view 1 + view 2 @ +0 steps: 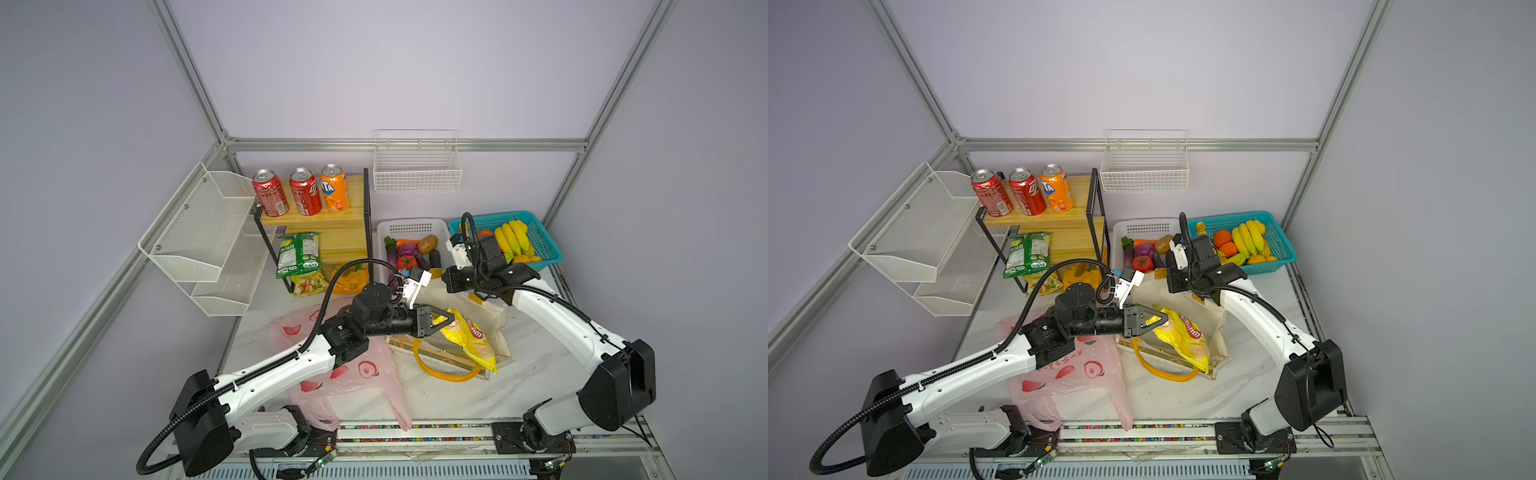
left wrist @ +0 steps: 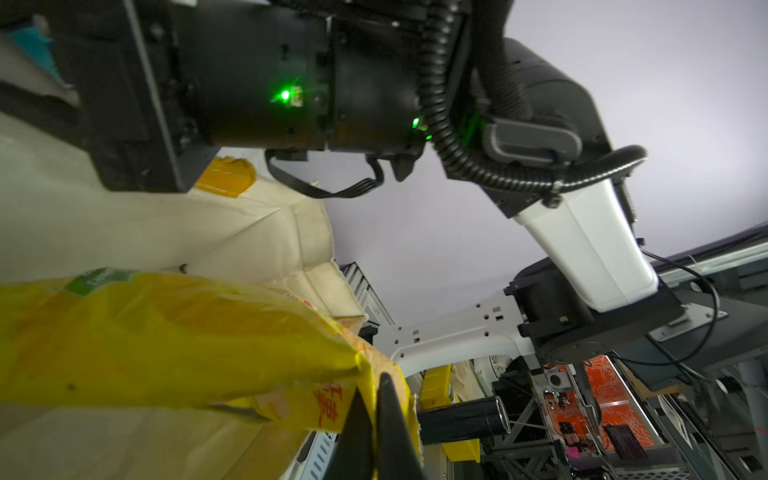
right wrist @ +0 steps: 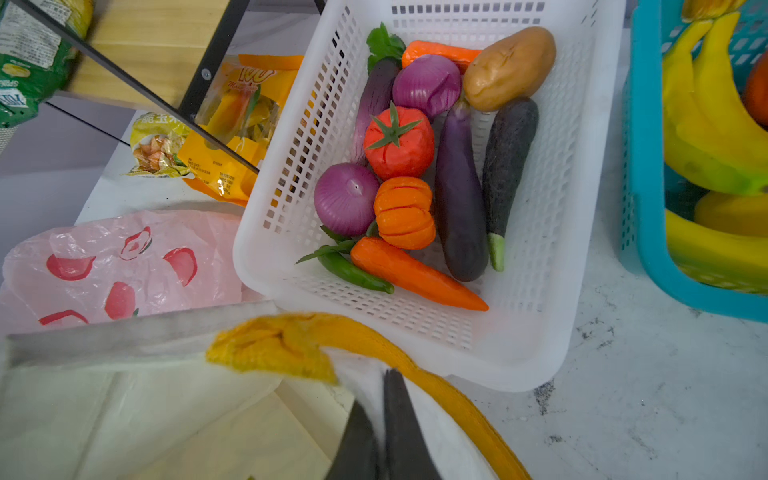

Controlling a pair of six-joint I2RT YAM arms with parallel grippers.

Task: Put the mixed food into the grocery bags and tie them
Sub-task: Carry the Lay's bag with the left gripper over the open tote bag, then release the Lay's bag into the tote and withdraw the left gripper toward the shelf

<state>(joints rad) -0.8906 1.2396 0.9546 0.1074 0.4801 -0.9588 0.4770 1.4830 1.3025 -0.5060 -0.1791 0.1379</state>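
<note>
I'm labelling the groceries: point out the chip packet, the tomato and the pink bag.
chip packet (image 1: pixel 469 344), in a top view, middle of its yellow front.
tomato (image 3: pixel 401 158), right wrist view, red body below the green stem.
pink bag (image 3: pixel 149 279), right wrist view, plain film between the red prints.

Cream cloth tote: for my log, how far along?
Done: nothing bagged or tied. In hand: left pincer holds yellow chip packet at the open cream cloth tote; right pincer grips its rim. Left: toy vegetables in white plastic basket, red soda cans, pink plastic bag.
</note>
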